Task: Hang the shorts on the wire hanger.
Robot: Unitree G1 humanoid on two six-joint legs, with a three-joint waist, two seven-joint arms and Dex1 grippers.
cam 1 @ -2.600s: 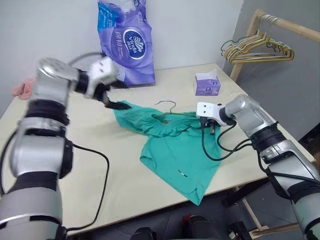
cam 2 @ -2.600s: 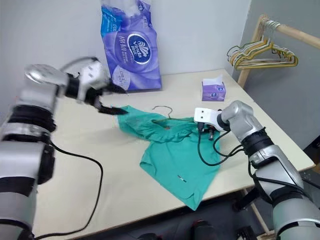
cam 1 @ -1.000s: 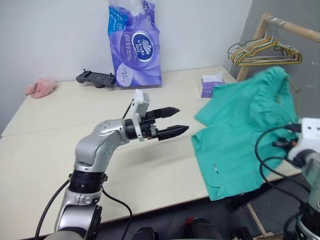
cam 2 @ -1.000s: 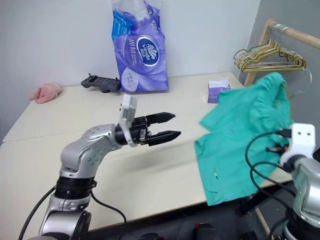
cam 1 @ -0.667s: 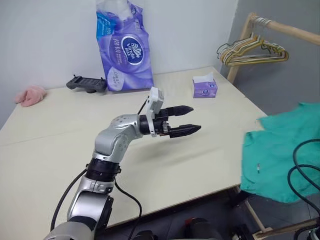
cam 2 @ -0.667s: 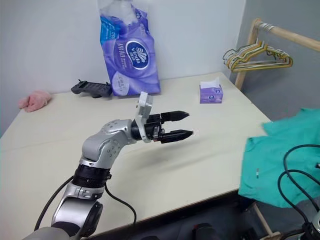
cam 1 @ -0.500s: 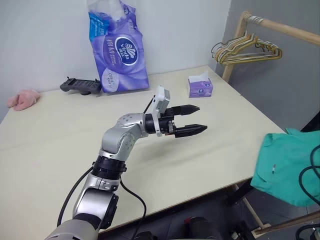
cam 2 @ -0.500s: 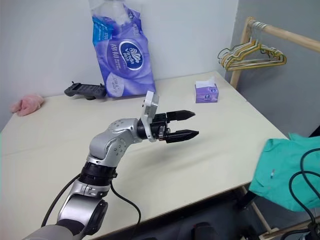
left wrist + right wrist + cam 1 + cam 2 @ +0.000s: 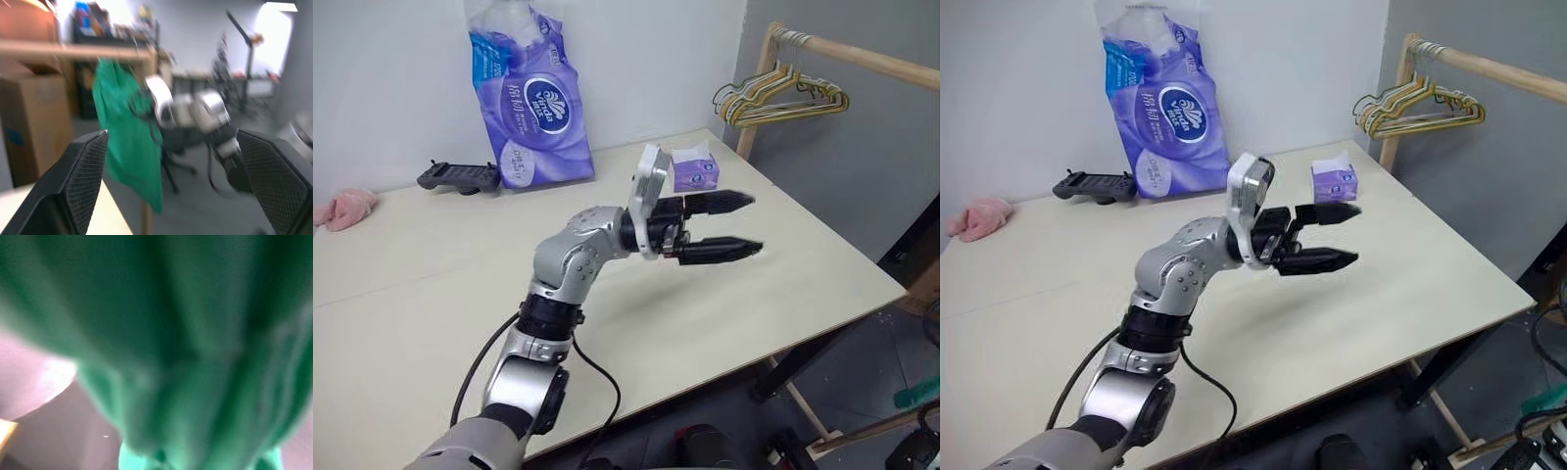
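Carrying step: right tool (image 9: 161, 105), clamped shut, carries the teal-green soft cloth shorts (image 9: 128, 142) off the counter (image 9: 431, 284); the left tool (image 9: 744, 223), at the counter's 3 o'clock, gapes wide and empty; next, judged, hooking onto the wooden rail (image 9: 862, 61).

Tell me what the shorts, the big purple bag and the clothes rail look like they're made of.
The shorts: soft matte green cloth, hanging in loose folds. The purple bag: thin glossy plastic film, crinkled with shiny highlights. The clothes rail: probably bare light wood, pale tan and matte.
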